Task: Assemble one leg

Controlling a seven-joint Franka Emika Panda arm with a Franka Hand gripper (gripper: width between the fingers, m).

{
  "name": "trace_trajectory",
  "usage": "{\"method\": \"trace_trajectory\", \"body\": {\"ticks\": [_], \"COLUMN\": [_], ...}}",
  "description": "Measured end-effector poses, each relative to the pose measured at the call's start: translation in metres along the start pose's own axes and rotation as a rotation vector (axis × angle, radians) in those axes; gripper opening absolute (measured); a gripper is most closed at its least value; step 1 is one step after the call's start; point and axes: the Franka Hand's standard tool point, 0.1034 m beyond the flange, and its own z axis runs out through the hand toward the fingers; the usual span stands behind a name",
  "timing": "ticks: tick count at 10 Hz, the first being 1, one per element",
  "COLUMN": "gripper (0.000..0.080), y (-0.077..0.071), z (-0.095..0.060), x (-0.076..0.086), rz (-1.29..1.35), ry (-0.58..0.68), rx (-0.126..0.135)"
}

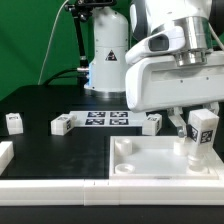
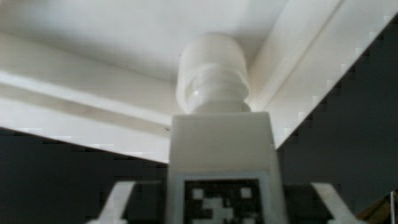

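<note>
In the exterior view, the arm hung over that view's right side with its gripper [image 1: 201, 124] clamped on the leg [image 1: 203, 133]. The leg stood a little tilted, its black-and-white tag facing the camera. Its lower end reached down to the near corner of the big white tray [image 1: 150, 165] on the view's right. I could not tell whether the end was actually seated in that corner or only touching it. The tray lay at the front of the black table [image 1: 40, 105]. Behind it the marker board [image 1: 107, 119] lay flat. A spare leg [image 1: 153, 122] rested just beside the board on the view's right, a second spare leg [image 1: 62, 125] near its other end, and a third spare leg [image 1: 14, 122] well apart towards the view's left.

In the wrist view, the leg [image 2: 221, 150] filled the middle, tag side near the camera. Its rounded peg end pointed away at the tray [image 2: 71, 80], close to a raised wall. The gripper [image 2: 222, 205] was shut on the tagged block, with the pale fingers [image 2: 118, 200] showing on either side of it.
</note>
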Motion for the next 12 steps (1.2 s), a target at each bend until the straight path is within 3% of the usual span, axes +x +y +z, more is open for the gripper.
{"method": "trace_trajectory", "body": {"ticks": [12], "gripper": [0.0285], "y": [0.003], "z": [0.014], "x": [-0.003], "rz": [-0.010], "ry": [0.046], "rx": [-0.012]}}
